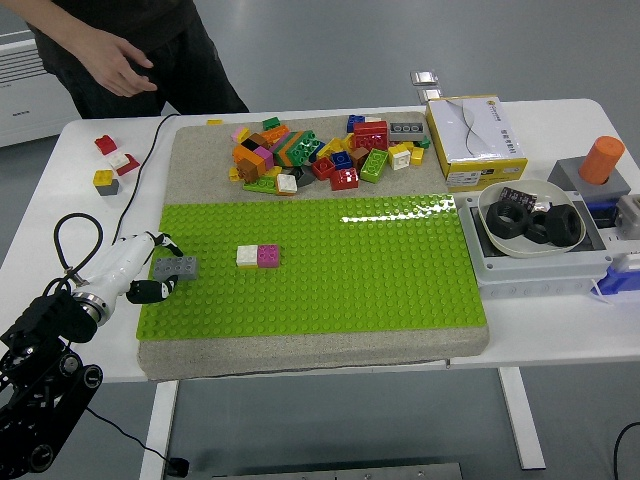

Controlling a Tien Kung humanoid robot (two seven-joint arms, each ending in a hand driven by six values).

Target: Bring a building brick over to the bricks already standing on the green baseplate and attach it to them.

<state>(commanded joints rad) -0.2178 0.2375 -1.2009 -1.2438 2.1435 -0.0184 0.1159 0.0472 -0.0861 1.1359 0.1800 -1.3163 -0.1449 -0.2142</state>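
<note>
A grey brick [177,268] sits at the left edge of the green baseplate [380,270]. My left hand [161,267] is shut on it, one finger behind it and the thumb in front. A white brick [248,257] and a pink brick [269,256] stand joined side by side on the baseplate, a short way to the right of the grey brick. My right hand is out of view.
A pile of loose bricks [320,150] lies behind the baseplate. A yellow box [475,140], a bowl of black rings [532,222] and an orange cylinder [602,160] stand at the right. Small bricks [110,165] lie far left. A person's hand [125,70] hovers at the top left.
</note>
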